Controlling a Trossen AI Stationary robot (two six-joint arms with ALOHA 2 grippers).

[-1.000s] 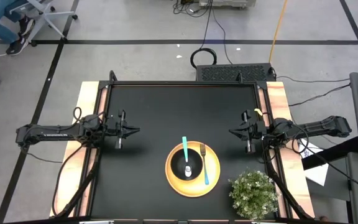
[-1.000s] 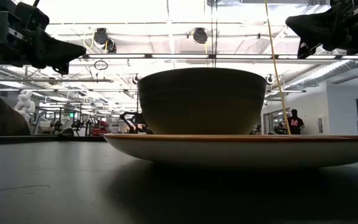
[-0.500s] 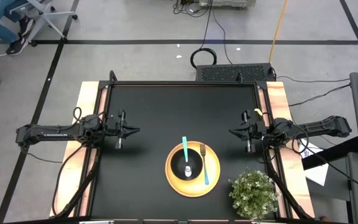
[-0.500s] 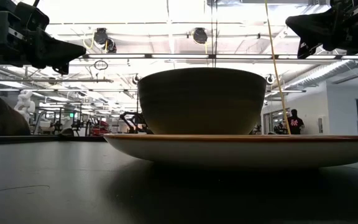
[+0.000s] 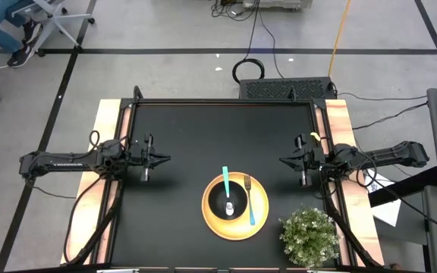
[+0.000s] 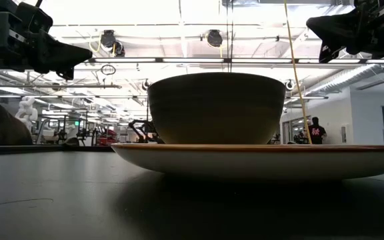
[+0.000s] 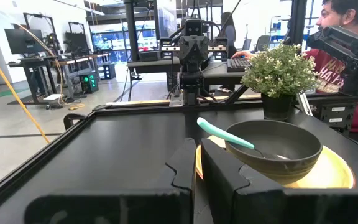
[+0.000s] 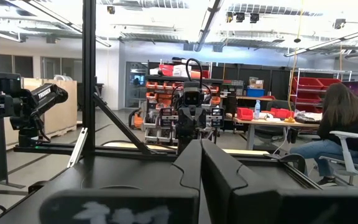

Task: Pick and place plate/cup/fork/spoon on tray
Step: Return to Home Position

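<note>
Seen from above, a black bench point(image 5: 203, 129) carries two dark robot arms that reach in from opposite sides.

On the left, the left claw point(image 5: 164, 158) hovers over bare bench near the left edge, pointing toward the middle. Its two fingers are pressed together, as the left wrist view confirms, and it holds nothing.

Between the arms, nearer the front edge, sits the tray point(image 5: 237, 232), a flat round yellow dish. The cup point(image 5: 223, 208), a small dark bowl, stands on it slightly left of centre. The spoon point(image 5: 227, 184) rests in the cup: its silver head lies inside and its teal handle leans over the rim toward the far edge. The fork point(image 5: 250, 206) lies flat on the tray just to the right of the cup, tines toward the far edge.

Further right, the right claw point(image 5: 283, 160) hovers near the right edge, pointing toward the middle. Its fingers are also closed against each other and hold nothing.

At the front right corner stands a potted plant point(image 5: 309, 235), close to the tray but apart from it.
</note>
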